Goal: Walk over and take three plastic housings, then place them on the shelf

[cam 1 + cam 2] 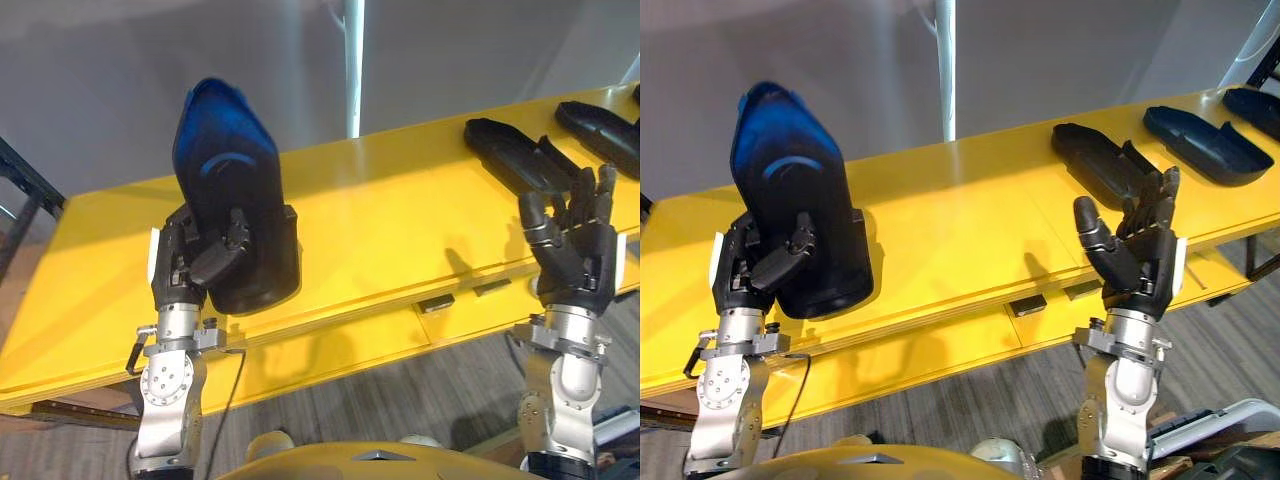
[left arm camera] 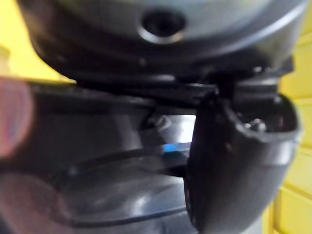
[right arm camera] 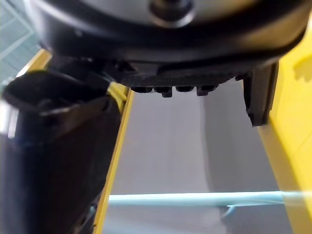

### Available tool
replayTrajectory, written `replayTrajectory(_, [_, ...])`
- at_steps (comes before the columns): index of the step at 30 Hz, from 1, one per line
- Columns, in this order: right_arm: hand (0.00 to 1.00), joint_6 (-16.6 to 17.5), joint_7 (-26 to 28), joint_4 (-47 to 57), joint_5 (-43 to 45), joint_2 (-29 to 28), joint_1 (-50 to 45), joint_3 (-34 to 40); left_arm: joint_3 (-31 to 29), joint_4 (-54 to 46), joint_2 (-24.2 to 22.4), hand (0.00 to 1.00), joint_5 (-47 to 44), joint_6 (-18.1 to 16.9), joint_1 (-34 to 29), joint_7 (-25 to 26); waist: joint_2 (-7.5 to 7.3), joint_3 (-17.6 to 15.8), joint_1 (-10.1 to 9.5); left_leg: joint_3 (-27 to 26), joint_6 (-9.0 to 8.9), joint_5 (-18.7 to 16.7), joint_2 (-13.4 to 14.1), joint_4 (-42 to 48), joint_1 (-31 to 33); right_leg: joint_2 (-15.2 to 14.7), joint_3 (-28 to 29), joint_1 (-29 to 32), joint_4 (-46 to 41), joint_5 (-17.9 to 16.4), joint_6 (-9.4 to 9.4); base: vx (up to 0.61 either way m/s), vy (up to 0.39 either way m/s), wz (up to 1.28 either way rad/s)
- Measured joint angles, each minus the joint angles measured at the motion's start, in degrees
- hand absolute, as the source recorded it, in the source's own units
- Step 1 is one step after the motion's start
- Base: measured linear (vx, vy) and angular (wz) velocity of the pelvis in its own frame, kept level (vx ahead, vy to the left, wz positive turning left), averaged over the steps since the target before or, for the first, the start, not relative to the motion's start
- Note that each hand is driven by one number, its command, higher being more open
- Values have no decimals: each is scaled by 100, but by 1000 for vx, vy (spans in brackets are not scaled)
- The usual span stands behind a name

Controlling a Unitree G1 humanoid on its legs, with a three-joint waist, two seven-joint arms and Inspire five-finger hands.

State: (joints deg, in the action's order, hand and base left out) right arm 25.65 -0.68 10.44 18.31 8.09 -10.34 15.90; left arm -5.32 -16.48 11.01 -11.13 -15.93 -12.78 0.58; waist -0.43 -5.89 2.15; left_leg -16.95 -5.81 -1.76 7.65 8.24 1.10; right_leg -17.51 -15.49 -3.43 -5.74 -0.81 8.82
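Note:
My left hand [image 1: 190,258] is shut on a dark plastic housing [image 1: 232,190] and holds it upright above the left part of the yellow table [image 1: 370,230]; in the left wrist view the housing [image 2: 112,161] lies right behind the thumb [image 2: 234,161]. My right hand [image 1: 575,245] is raised over the table's front edge with straight fingers and holds nothing. A second housing [image 1: 515,155] lies flat just beyond it. A third housing [image 1: 600,135] lies at the far right of the table.
A white post [image 1: 353,65] rises behind the table against a grey wall. A dark frame [image 1: 25,185] stands at the left end. Grey floor [image 1: 400,400] runs along the table's front edge.

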Motion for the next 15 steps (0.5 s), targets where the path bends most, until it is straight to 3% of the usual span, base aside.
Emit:
replayTrajectory(2, [100,-22,38,567,-9,2,-5,-86,19,-67,189,0,-204,250,199,-235,-36,15,47,-104,44,-24,-64,-55,-59,-38,7,13,46,216,145,33,115,-10])
replayTrajectory(6, [100,-132,120,1151,-14,23,-26,-50,205,-188,238,0,-852,682,495,-374,-59,29,198,-291,34,-32,-55,-116,-92,1,118,79,145,248,162,3,22,-25])
replayTrajectory(9, [100,-466,196,1179,-4,29,-146,-56,683,-157,246,0,-1246,1290,922,-375,-47,37,335,-596,-49,-64,46,-240,-280,124,366,85,296,283,128,-39,-43,-53])
replayTrajectory(11, [100,-754,275,1160,12,28,-354,-87,1140,130,289,0,-1397,1651,1485,-231,-21,53,498,-824,-158,-40,109,-412,-436,219,553,148,325,285,100,-39,-40,-52])
replayTrajectory(15, [100,-855,427,1042,178,26,-525,-255,1325,1231,313,0,-1655,1990,2547,346,58,81,855,-1209,-249,197,144,-901,-775,401,887,271,396,326,34,-27,-50,-53])
